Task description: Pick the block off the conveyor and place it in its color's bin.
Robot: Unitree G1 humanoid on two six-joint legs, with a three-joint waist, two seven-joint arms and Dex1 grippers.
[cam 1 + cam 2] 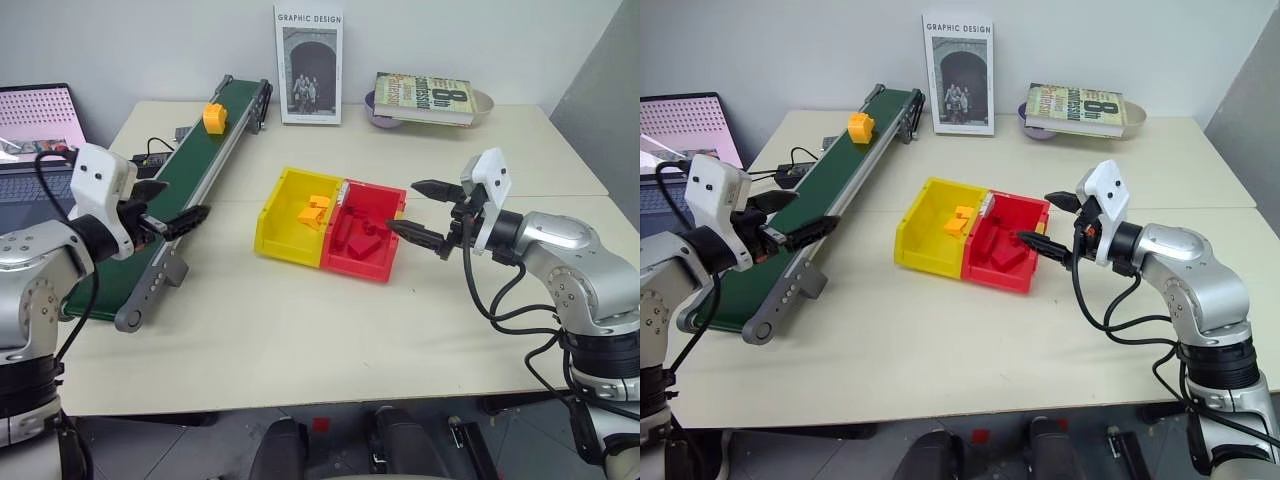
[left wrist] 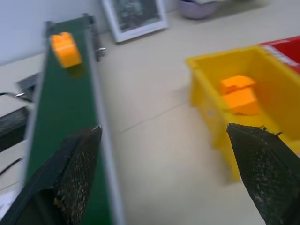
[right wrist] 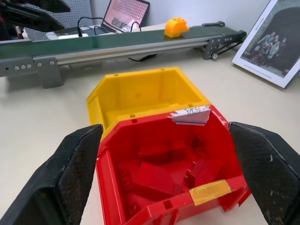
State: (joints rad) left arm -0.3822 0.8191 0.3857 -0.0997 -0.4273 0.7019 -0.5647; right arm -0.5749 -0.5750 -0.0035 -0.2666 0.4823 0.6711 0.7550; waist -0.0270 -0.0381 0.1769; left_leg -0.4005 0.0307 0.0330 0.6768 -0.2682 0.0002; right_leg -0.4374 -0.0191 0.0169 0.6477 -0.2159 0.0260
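Yellow-orange and studded on top, the small plastic block (image 1: 214, 117) rode the far end of the long dark green belt conveyor (image 1: 180, 195) with grey metal rails, which ran along the left side of the pale bench (image 1: 300, 340). From my remote station I saw the left pincer (image 1: 172, 210) held over the near half of the belt, well short of the block, its two black fingers (image 2: 77, 173) spread wide and gripping nothing. The right pincer (image 1: 418, 212) hung just beside the red open-top plastic bin (image 1: 365, 240), on the side away from the conveyor, its fingers likewise wide apart and empty.

The yellow open-top rectangular plastic bin (image 1: 275, 225) sat mid-bench, joined to the red one along one wall, between the conveyor and the right arm. Orange-yellow pieces (image 1: 315, 211) lay inside the yellow bin; red pieces (image 3: 159, 173) filled the bottom of the red bin, whose right rim carried a strip of yellowish tape (image 3: 207, 192).

At the back of the bench a book titled "Graphic Design" (image 1: 309, 64) stood upright beside the conveyor's far end, and another book (image 1: 424, 98) lay flat across two shallow bowls (image 1: 482, 101). An open laptop (image 1: 38, 135) sat beyond the bench's left edge.
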